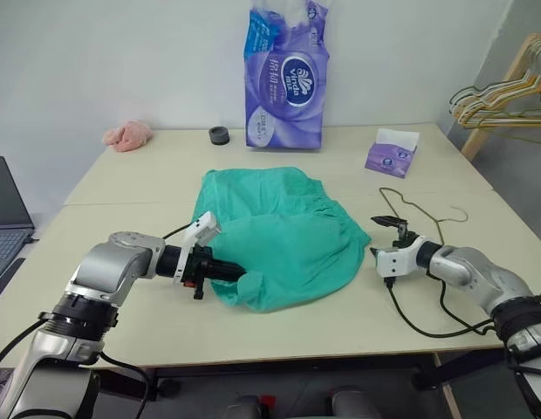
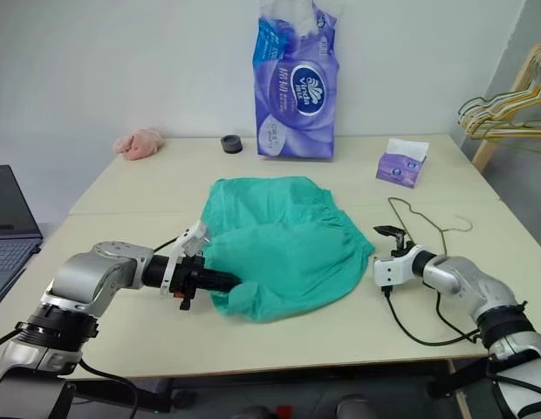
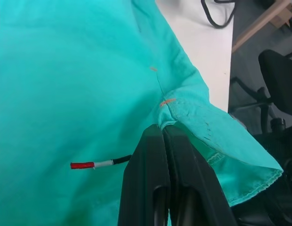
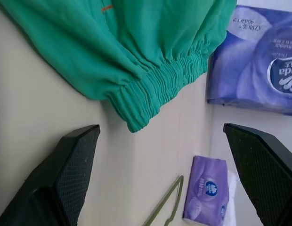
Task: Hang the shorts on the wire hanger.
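Left wrist view shows the left gripper [image 3: 166, 134] clamped on the shorts [image 3: 80, 75] hem — thin bite, may slip — right gripper [image 4: 160, 155] gaping.

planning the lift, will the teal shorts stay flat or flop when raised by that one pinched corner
Probably flop: the teal shorts lie in soft folds and already drape around the left gripper, whose fingers are shut on a hem corner. The gathered elastic waistband would likely sag and bunch. They look light, so the table should drag on them little.
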`<state>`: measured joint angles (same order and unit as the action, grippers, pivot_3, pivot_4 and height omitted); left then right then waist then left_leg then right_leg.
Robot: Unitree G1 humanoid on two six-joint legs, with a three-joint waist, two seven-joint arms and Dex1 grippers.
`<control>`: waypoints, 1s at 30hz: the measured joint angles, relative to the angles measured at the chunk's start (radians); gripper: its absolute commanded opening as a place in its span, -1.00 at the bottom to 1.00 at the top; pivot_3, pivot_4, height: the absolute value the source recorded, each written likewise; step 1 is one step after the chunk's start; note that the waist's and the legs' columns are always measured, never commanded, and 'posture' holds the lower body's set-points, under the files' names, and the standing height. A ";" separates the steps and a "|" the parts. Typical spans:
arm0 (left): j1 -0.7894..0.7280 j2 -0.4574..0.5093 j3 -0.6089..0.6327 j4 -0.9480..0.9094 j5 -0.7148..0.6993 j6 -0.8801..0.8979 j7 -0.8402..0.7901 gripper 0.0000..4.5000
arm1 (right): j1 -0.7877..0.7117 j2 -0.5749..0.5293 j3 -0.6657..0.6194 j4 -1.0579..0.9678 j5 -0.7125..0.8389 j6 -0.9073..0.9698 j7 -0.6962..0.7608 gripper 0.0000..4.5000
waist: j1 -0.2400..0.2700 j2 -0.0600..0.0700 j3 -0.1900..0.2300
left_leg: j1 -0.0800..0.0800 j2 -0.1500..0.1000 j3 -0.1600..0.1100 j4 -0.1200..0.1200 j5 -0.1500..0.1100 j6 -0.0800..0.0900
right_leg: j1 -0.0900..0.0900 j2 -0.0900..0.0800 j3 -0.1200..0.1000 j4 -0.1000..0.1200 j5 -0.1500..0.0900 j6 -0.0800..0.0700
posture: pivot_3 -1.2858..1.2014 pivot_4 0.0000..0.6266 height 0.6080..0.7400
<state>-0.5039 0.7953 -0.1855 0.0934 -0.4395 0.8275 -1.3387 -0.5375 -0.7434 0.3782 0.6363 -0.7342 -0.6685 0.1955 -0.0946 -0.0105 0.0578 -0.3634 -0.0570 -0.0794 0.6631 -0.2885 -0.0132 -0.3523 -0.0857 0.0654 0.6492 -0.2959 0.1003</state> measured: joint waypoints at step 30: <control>0.075 0.087 0.017 0.019 0.001 -0.027 -0.026 -1.00 | -0.102 0.162 0.109 0.202 -0.008 -0.060 -0.115 -0.99 | -0.051 -0.015 -0.010 | 0.011 0.003 -0.002 0.000 0.001 -0.002 | 0.004 0.004 0.000 0.014 -0.003 -0.006 | -0.03 -0.92 1.00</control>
<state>-0.4286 0.8819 -0.1687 0.1125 -0.4382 0.8009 -1.3642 -0.6398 -0.5814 0.4873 0.8386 -0.7421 -0.7287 0.0808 -0.1454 -0.0251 0.0483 -0.3521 -0.0541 -0.0818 0.6629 -0.2872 -0.0150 -0.3479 -0.0821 0.0659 0.6629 -0.2988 0.0945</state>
